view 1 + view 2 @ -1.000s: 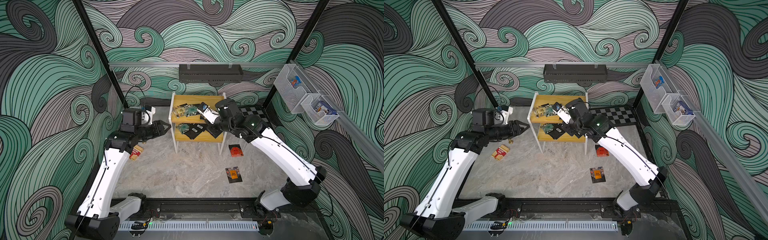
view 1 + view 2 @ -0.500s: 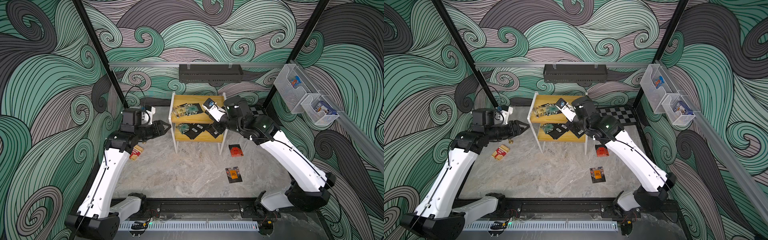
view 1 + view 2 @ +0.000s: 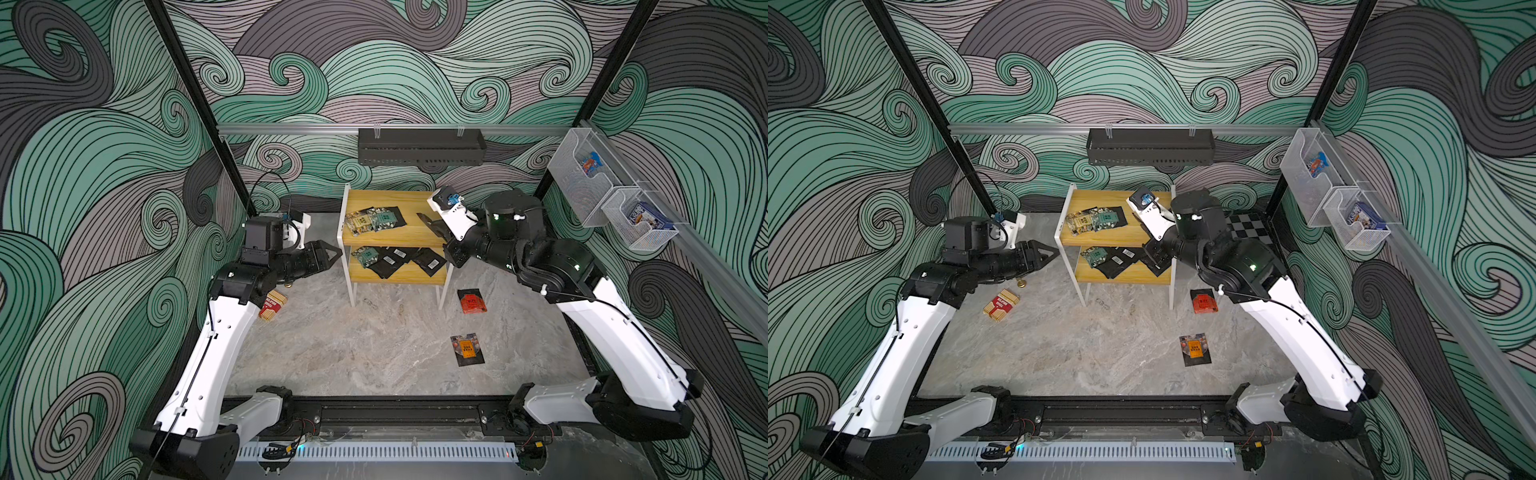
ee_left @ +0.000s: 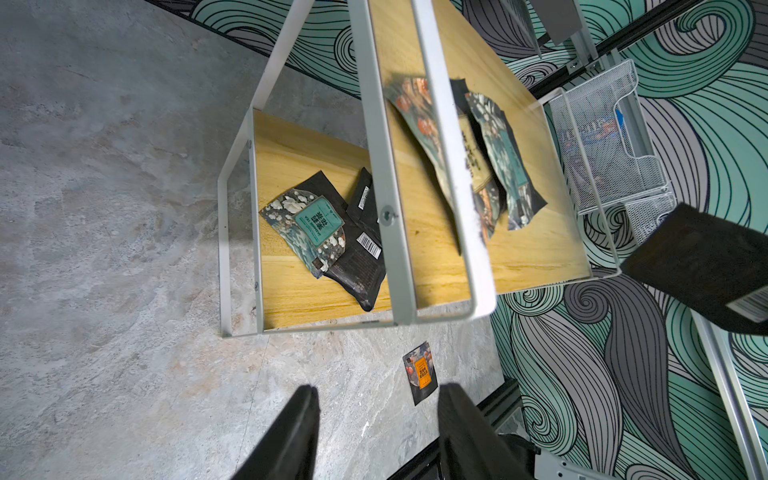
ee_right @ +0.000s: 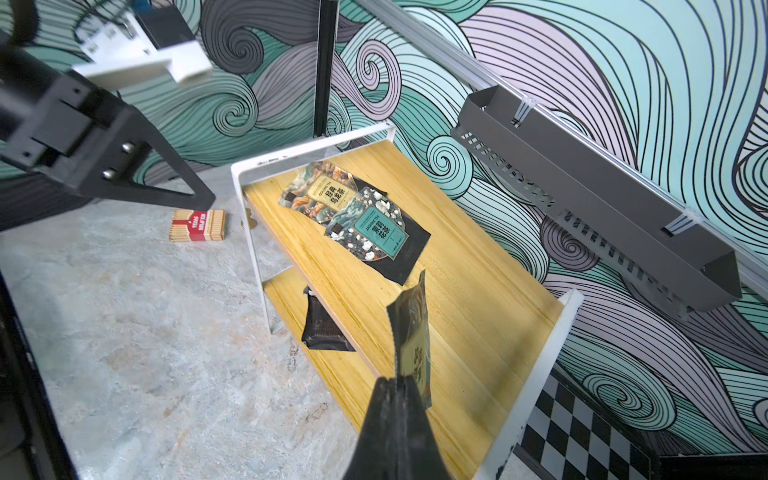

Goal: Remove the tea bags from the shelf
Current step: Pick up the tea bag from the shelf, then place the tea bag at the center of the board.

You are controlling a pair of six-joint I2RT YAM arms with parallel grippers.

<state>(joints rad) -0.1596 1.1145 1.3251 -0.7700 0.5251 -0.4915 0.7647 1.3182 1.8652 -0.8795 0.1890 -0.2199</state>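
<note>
The right gripper is clenched. Its two black fingers press together on the lower corner of a flat tea bag with a dark back and a yellowish printed label. The bag stands on edge out of the fingertips, over the right part of the upper board of the small two-tier shelf, which has yellow wooden boards and a thin white metal frame. It seems lifted off the wood, but I cannot tell this for sure.

The left gripper is about half open, with its dark fingers apart. It holds nothing and touches nothing. In both top views it hovers just beside the left side of the shelf.

On the upper board, a yellow-front tea bag and a teal-front tea bag lie flat and overlap near the left end. On the lower board, a teal-front sachet overlaps several black sachets with white barcode labels.

On the grey marbled floor, a red-front sachet lies near the right front leg of the shelf. An orange-front sachet lies nearer to the front rail. A red-and-cream striped box lies on the floor beside the left arm.
</note>
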